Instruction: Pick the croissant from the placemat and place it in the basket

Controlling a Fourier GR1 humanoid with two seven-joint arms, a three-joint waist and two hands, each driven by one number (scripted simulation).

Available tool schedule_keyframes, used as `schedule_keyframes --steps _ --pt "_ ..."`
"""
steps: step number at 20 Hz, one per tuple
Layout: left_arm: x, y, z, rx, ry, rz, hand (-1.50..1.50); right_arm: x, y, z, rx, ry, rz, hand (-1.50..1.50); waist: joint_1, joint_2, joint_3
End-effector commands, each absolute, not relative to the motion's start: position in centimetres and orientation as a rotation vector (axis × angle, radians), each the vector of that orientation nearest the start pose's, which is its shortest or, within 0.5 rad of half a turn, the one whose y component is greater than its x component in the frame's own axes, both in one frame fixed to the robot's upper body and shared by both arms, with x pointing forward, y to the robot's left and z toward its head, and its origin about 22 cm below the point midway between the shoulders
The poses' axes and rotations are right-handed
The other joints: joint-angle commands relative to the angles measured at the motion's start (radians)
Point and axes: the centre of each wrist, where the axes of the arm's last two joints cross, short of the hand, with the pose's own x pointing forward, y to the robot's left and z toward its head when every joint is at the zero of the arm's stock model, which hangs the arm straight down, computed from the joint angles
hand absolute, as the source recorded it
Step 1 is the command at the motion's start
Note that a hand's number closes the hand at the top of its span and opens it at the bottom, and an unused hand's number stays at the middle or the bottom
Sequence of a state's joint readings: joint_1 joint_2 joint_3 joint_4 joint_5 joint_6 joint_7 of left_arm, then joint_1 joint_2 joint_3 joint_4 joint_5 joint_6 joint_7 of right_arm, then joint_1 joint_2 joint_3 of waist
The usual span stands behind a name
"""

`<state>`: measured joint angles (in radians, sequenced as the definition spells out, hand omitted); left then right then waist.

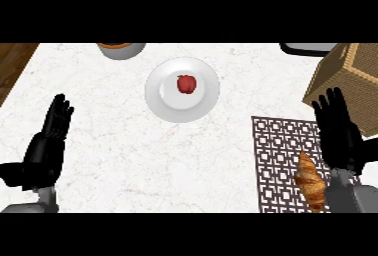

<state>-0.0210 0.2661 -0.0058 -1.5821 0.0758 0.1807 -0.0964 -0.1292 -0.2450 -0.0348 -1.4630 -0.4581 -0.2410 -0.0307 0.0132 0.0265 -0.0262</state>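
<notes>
Counter (148,165): white marble look, smooth, faint veining. Plate (166,102): plain white, smooth (ceramic-like). Basket (354,75): tan woven wicker, rough. Placemat (277,145): dark lattice pattern, matt. Croissant (311,182): golden-brown crust, slight sheen. Left hand (44,150) and right hand (339,135): black, matt.

readable text: none, no labels, brands or numbers
placemat (277,150): front right edge of the counter (148,165), square lattice print only, no characters
basket (347,75): rear right corner, plain weave, unmarked
plate (159,100): rear middle, plain white, unmarked
</notes>
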Motion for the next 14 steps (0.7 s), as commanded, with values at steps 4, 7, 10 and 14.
schedule_keyframes --steps 4,7,10,14 --pt "26.5 29.2 5.3 0.325 -1.758 -0.245 0.0 28.4 -25.3 4.9 0.247 -1.68 0.136 1.5 -0.005 -0.026 0.027" --pt "25.9 30.3 4.6 0.354 -1.713 -0.225 0.0 28.2 -26.1 4.9 0.195 -1.815 -0.643 1.5 -0.129 -0.059 0.067" --pt "28.4 29.5 7.2 0.31 -1.725 -0.35 0.0 24.8 -13.9 3.3 0.552 -1.721 0.082 1.5 -0.023 -0.028 0.026" --pt "28.2 29.6 7.4 0.325 -1.7 -0.363 0.0 22.7 -14.0 6.8 0.236 -1.83 0.145 -1.5 -0.035 -0.035 0.024"
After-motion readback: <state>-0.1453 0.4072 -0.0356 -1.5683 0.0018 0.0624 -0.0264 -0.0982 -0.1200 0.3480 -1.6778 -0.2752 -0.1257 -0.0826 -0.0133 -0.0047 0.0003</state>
